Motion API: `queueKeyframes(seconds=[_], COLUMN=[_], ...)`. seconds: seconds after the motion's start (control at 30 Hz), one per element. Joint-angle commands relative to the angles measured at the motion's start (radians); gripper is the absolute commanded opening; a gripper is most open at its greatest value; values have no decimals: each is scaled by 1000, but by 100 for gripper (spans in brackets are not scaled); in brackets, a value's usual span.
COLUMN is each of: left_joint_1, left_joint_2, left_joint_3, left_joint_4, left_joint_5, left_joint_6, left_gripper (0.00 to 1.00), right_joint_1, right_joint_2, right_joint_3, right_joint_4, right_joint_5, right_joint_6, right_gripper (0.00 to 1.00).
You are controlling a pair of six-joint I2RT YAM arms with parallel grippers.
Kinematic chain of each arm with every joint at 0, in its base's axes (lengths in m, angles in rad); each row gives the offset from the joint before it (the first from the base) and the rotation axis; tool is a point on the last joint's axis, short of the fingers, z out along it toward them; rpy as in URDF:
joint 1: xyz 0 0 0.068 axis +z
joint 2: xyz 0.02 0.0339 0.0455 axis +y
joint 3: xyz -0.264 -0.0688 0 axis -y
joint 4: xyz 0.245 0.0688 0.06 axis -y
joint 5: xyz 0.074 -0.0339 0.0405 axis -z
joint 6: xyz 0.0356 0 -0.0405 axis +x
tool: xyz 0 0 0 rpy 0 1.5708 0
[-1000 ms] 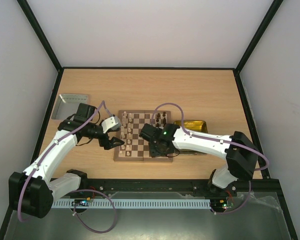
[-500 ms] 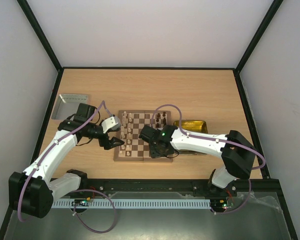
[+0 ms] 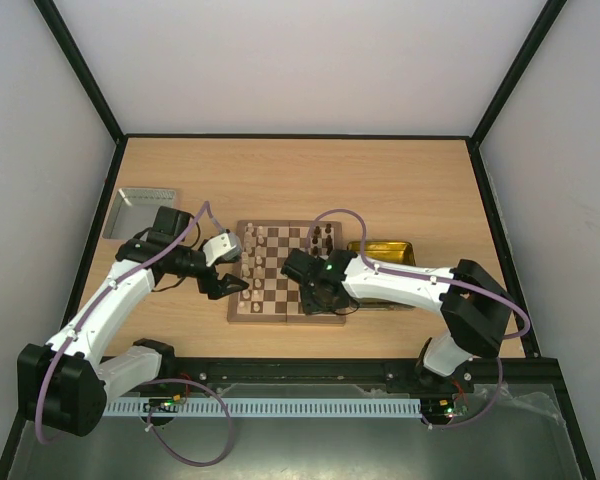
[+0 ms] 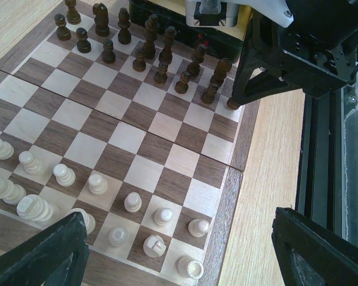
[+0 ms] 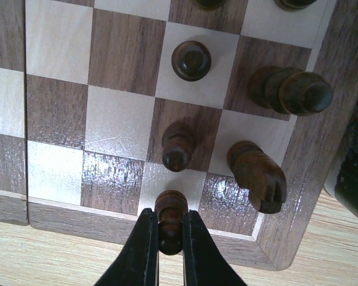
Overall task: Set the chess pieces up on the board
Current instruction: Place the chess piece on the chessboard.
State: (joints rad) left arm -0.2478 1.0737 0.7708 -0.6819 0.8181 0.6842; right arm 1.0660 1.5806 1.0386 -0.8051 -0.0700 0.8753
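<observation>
**Q:** I'm driving this one remotely too. What have you got on the right side?

**A:** My right jaws are pinching a dark pawn by its head, at the near edge of the board. It sits over the pale square at the end of the dark pawn row, one in from the corner and near the knight. I can't tell from either wrist view whether the base is on the wood yet.

**Q:** Which way is it pointing?

**A:** Upright. Its long axis runs straight along the jaws, with the base down toward the square and the head up in the pinch. The square is directly below, so I reckon it's just lower and let go, no twisting. My one worry is the neighbouring pawn on the next square, which is pretty close.

**Q:** And the left?

**A:** My left jaws are spread wide and hold nothing. They hover by the pale pieces on the opposite side of the board. The right arm is clearly nearer that corner, so I'd leave the left arm alone.
</observation>
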Motion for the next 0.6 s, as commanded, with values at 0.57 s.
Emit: queueKeyframes(seconds=[0.57], left_joint_1=[-3], left_joint_2=[-10], left_joint_3=[-12], left_joint_4=[2], left_joint_5=[12], left_joint_6=[1], left_gripper=[84], right_joint_1=[-6], right_joint_2=[30], right_joint_3=[10], right_joint_4=[5], right_joint_5=[-8], right_joint_6=[-14], right_gripper=[12])
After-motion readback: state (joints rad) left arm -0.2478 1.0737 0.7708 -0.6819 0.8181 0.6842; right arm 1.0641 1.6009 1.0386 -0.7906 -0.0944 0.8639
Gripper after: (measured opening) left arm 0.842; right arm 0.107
